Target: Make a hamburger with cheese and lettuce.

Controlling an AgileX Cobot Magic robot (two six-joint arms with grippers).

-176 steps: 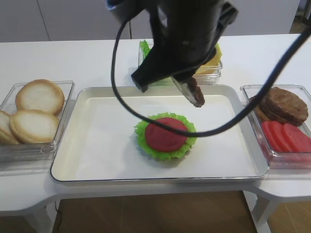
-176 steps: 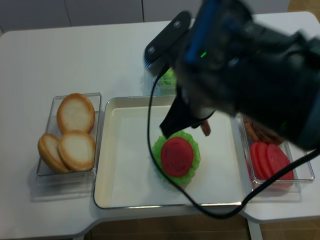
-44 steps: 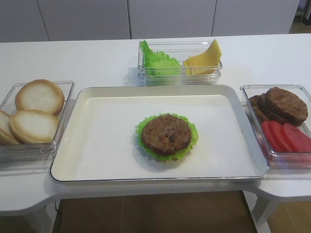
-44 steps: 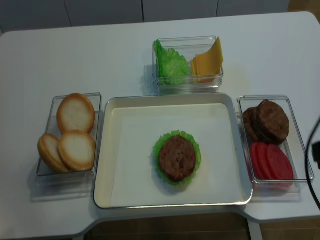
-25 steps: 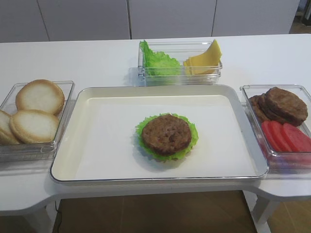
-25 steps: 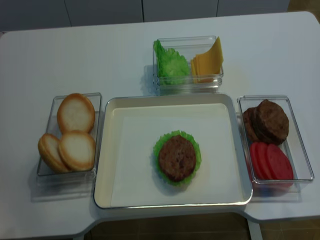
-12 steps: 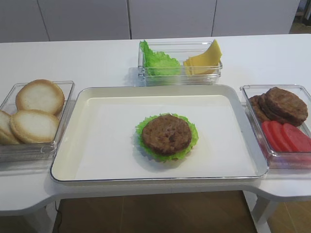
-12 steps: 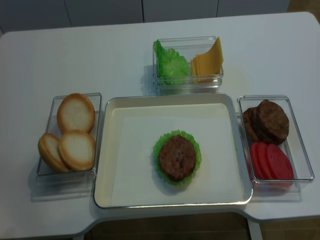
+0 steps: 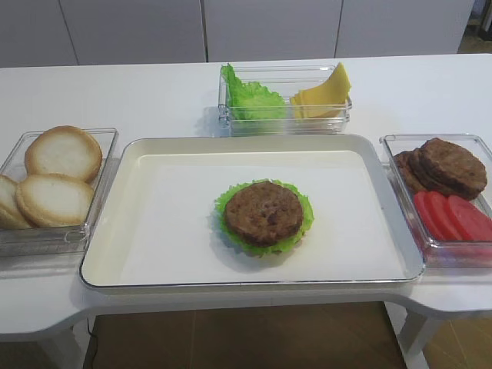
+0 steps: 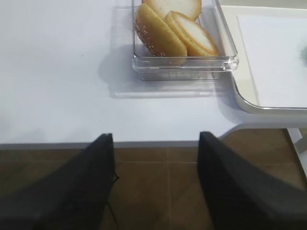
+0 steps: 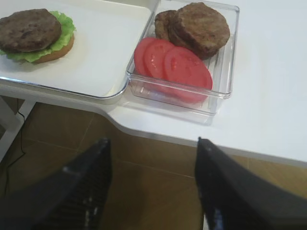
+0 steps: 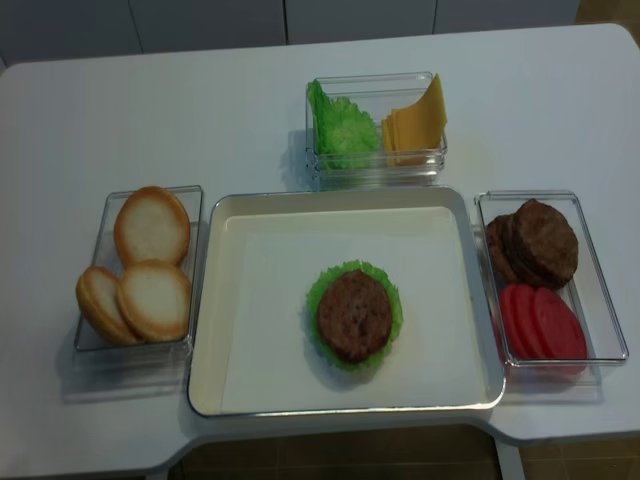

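The hamburger [image 9: 264, 214] [image 12: 355, 314] sits in the middle of the white tray [image 9: 154, 231]: bun base, green frilly rim, brown patty on top. It also shows at the top left of the right wrist view, hamburger [image 11: 34, 34]. Loose lettuce [image 9: 250, 98] and cheese [image 9: 323, 94] slices lie in a clear box behind the tray. My right gripper [image 11: 152, 143] hangs open and empty off the table's front edge, below the right box. My left gripper [image 10: 156, 139] is open and empty off the front edge below the bun box. Neither gripper appears in the high views.
A clear box of pale buns [image 9: 52, 178] [image 10: 175, 28] stands left of the tray. A clear box [image 9: 461, 254] on the right holds brown patties [image 9: 450, 165] [image 11: 199, 26] and red tomato slices [image 9: 453, 217] [image 11: 175, 64]. Brown floor lies below the table edge.
Seven seconds ago an arm held a patty over the tomato-topped stack; since then the patty lies on top and the arm has left the high views. Nothing moved in the last second.
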